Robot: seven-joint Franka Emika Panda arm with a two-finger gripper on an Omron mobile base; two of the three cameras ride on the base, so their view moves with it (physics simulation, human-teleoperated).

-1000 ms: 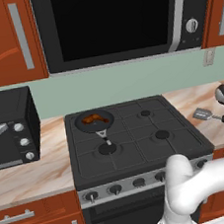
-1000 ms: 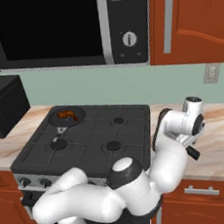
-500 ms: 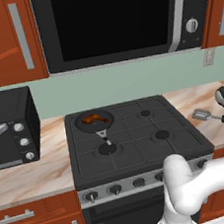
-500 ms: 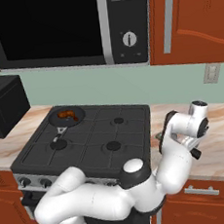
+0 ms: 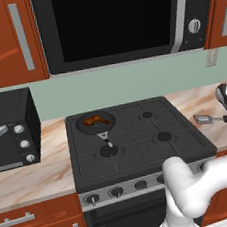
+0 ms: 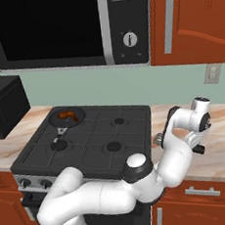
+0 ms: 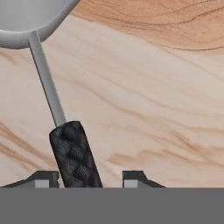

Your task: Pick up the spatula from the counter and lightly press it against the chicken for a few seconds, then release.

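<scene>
Noted smooth, satin grey metal on the blade and thin shank of the grey-bladed, black-handled spatula; found its grip matt black with a rough, woven-looking texture. Recorded the beige veined stone-look counter as smooth and faintly sheened. Logged the black grated stove as matt, the reddish-brown wooden cabinets as polished, their grey bar handles as brushed metal, and the black-doored microwave as glossy.

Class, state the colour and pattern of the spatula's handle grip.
The spatula handle is black with a woven, diamond-like texture, clearest in the hand view.
</scene>
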